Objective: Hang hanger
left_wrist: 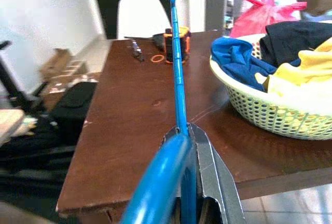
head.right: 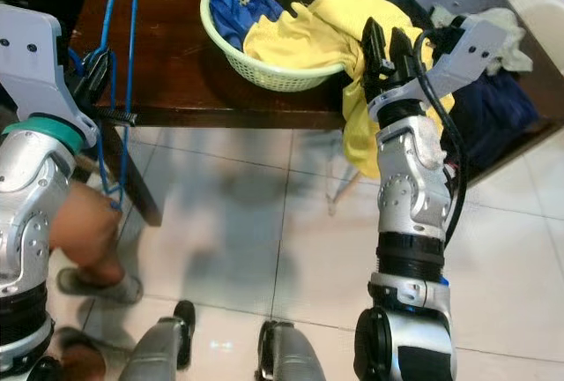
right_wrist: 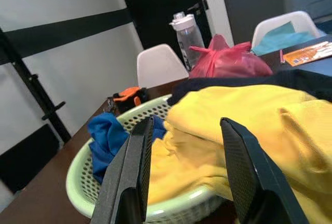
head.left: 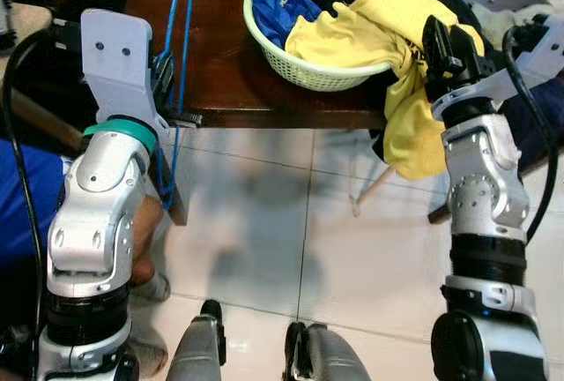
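Holding: left gripper [left_wrist: 189,146] pinches the blue hanger [head.left: 183,37] at ten o'clock, over the brown table [head.left: 220,55] edge.
Right gripper [right_wrist: 187,172]: fingers spread, empty, facing the yellow shirt [head.left: 370,24] in the basket [head.left: 291,59].
Advice: keep the pinch firm and the hook upright while carrying.

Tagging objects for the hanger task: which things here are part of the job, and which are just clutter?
Job:
- blue hanger, clamped in the left tool
- right tool, open, facing the basket

Clutter:
- green basket
- yellow garment spilling over its rim
- blue cloth in it
- brown table
- pink bag
- bottle
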### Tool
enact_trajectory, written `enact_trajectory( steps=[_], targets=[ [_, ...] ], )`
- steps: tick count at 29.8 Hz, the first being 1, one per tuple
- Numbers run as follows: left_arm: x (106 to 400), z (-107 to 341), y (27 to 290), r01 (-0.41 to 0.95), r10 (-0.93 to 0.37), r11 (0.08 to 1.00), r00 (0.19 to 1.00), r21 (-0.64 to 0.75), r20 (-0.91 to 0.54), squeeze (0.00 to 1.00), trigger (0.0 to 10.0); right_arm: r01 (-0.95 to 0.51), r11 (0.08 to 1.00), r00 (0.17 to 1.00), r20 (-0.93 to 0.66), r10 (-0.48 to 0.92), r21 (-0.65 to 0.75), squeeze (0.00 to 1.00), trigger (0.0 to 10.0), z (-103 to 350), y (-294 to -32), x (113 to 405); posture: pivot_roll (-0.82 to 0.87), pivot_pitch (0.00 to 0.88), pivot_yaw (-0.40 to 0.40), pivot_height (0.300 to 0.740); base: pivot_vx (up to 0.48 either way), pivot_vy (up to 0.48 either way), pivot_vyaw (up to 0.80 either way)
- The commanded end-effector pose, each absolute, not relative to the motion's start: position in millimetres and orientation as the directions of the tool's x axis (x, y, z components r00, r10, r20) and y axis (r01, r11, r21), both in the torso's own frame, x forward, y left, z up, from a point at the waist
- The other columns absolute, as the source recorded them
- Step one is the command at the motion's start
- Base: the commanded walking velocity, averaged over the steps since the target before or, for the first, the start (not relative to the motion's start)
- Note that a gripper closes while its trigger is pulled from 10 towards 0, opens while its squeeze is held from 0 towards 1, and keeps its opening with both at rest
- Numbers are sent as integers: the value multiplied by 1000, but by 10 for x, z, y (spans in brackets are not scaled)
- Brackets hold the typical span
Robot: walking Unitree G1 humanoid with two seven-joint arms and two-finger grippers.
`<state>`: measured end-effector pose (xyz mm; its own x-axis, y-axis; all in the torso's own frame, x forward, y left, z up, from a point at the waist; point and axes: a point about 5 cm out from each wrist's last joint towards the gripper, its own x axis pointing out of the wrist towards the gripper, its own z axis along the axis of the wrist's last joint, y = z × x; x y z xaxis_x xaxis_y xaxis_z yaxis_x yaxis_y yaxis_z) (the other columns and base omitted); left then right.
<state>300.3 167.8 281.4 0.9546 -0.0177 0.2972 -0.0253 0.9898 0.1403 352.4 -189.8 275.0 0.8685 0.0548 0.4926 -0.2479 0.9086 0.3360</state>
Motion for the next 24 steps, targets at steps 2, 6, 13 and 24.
enact_trajectory(
  steps=[2, 6, 13, 24],
  targets=[
    [3001, 2808, 1653, -23, -23, 989, 953, 146, 303, 0, 10000, -223, 913, 874, 486, 32, 341, 0, 10000, 2728, -1975, 3496, 40, 154, -37, 740, 0, -337, 0],
    [2999, 2806, 1655, -23, -22, 989, 953, 145, 303, 0, 10000, -222, 914, 874, 484, 32, 341, 0, 10000, 2728, -1983, 3497, 40, 154, -38, 740, 0, -334, 0],
    [2998, 2801, 1657, -24, -20, 990, 953, 140, 302, 0, 10000, -221, 913, 878, 477, 34, 342, 0, 10000, 2714, -1982, 3509, 42, 157, -40, 740, 0, -161, 0],
    [2993, 2820, 1658, -16, -20, 994, 946, 110, 324, 0, 10000, -217, 914, 881, 473, 31, 344, 0, 10000, 2703, -1995, 3515, 39, 156, -39, 740, 54, 0, 0]
  ],
)
